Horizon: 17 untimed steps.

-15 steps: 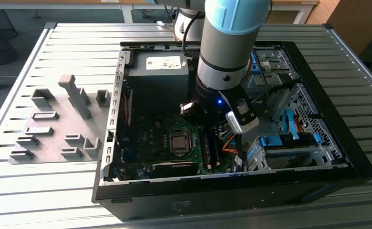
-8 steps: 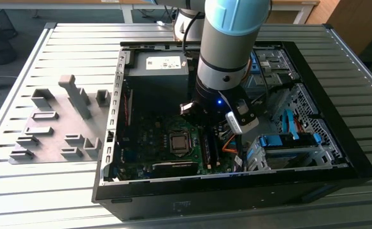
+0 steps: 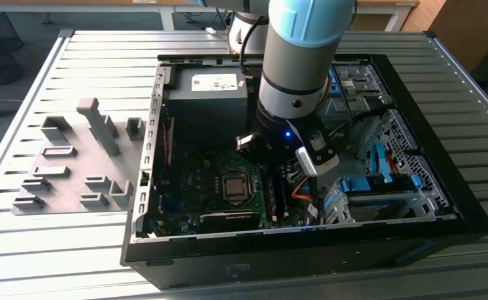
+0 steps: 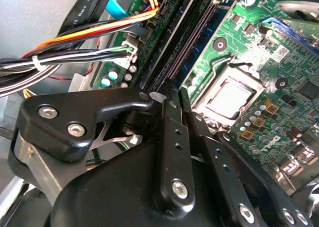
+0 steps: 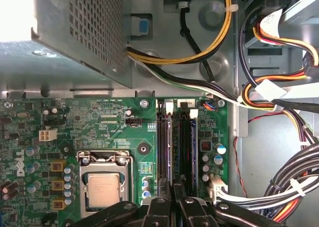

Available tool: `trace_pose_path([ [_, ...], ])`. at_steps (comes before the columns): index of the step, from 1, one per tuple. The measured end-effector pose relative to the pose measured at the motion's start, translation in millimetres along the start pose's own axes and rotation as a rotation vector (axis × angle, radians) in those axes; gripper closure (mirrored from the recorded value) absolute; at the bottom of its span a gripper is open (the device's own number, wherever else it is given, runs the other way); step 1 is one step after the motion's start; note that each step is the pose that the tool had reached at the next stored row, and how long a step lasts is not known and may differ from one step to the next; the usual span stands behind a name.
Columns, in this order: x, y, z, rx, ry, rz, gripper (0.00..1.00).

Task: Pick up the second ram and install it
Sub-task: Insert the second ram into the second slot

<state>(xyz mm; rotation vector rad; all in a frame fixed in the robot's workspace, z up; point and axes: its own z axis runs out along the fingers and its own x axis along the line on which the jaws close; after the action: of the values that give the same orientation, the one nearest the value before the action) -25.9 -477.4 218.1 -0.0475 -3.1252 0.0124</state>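
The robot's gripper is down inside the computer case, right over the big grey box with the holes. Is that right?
Not quite. The gripper is down inside the computer case, but over the long memory slots beside the square processor. The first wrist view shows the grey box farther off.

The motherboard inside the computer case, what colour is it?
Green. The motherboard shows best in the first wrist view.

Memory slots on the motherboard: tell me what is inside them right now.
In the first wrist view, the memory slots beside the CPU socket hold upright sticks, at least two, one under the gripper. The gripper covers their near ends, so seating there cannot be seen.
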Motion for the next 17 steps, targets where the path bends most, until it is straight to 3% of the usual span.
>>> trace_pose_path([
  [17, 0.0, 0.1, 2.2, -0.0001, 0.0, 0.0, 0.86],
])
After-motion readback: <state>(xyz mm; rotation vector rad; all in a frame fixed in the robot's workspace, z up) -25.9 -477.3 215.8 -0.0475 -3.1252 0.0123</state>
